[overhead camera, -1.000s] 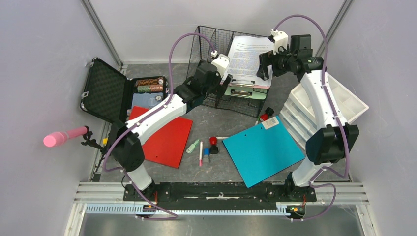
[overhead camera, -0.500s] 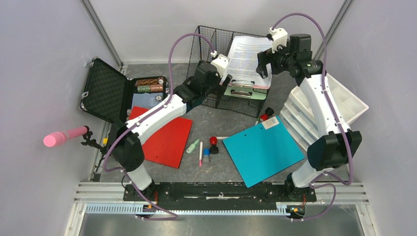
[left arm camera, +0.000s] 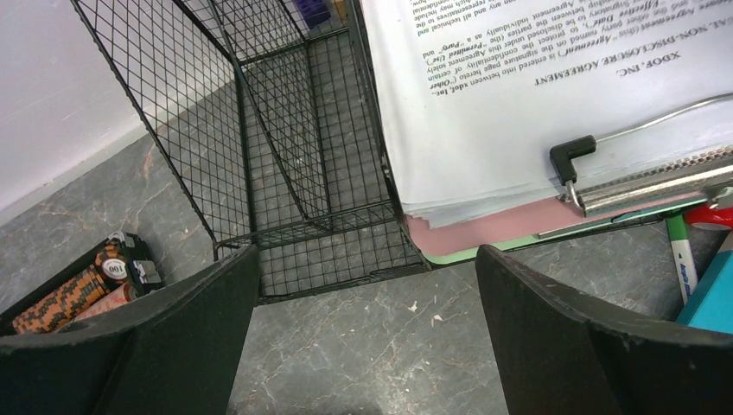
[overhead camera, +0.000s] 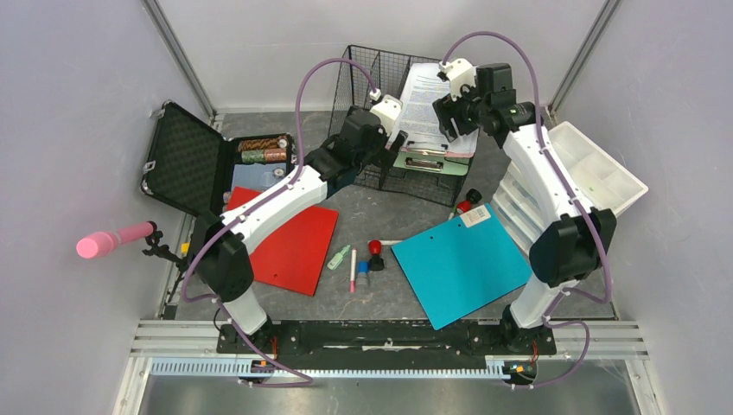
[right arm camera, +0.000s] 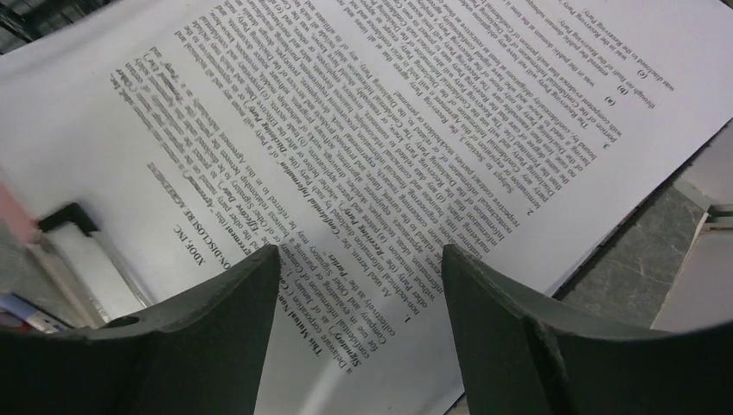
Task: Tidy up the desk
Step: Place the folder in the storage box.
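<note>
Table (overhead camera: 363,220) of mottled grey stone-look carries a black wire-mesh basket (left arm camera: 259,130); left pincer (left arm camera: 363,259) gapes empty before it, right pincer (right arm camera: 359,259) spread wide above flat printed sheets (right arm camera: 389,130).

Pale grey walls (overhead camera: 69,130) meet along slanting aluminium corner posts (overhead camera: 177,56).

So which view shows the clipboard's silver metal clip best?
Left wrist: the silver metal clip is close and sharp, lying across white printed sheets. Top external shows it tiny; right wrist catches only a blurred end at the left edge.
</note>
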